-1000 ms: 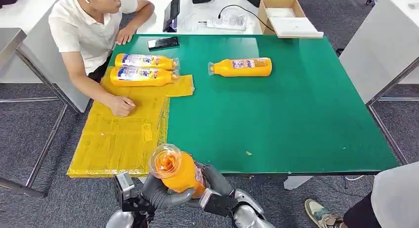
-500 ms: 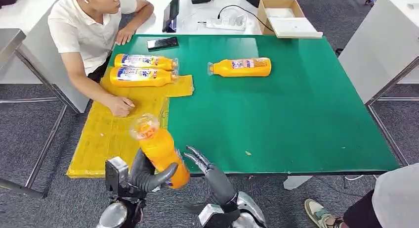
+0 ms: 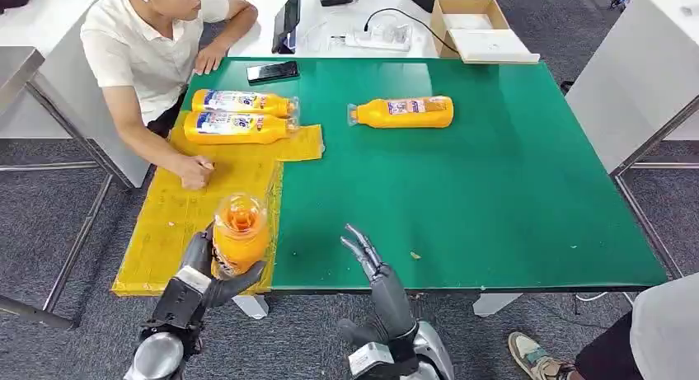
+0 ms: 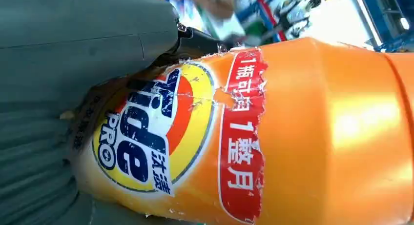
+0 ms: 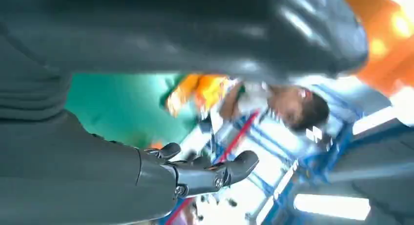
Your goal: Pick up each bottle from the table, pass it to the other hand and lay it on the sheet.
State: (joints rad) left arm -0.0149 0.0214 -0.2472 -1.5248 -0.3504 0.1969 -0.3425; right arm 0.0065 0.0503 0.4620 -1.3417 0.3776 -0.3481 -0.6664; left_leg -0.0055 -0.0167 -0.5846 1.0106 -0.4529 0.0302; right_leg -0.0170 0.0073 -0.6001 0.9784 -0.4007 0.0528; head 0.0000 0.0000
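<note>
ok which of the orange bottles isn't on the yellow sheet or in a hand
The orange bottle lying alone on the green table, right of the two on the yellow sheet.

Seated person (image 3: 140, 50), black phone (image 3: 273, 72), cardboard box (image 3: 478, 25), power strip (image 3: 377, 39)

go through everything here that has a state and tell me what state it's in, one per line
Left hand: grips an orange bottle.
Held bottle: upright above the yellow sheet.
Right hand: empty, fingers spread.
Two bottles: lying on the sheet.
Fourth bottle: lying on the green table.
</note>
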